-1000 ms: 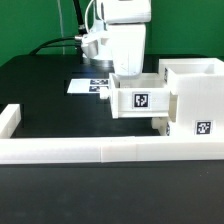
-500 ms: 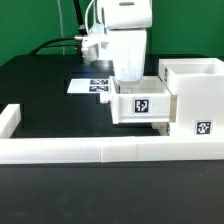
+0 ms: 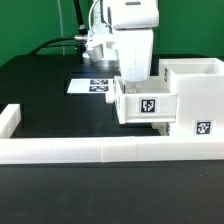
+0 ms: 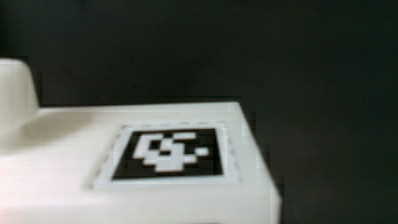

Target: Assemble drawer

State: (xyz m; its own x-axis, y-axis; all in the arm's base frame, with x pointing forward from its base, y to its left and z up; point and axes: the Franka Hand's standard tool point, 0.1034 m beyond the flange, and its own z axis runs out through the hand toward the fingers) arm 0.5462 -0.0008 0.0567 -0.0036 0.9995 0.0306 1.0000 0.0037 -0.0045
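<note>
The large white housing stands at the exterior view's right, with a tag low on its front. A white tray with a tag on its face sticks out of the housing's upper slot toward the left. My gripper comes down on the tray's outer end and looks shut on its wall. A second tray shows just below, mostly inside the housing. In the wrist view a white tagged surface of the tray takes up the lower left and hides my fingers.
A low white wall of blocks runs along the front, with a raised end at the left. The marker board lies to the left of my gripper on the black table.
My gripper and the upper tray have moved to the exterior view's right, and the tray sits deeper in the housing.
</note>
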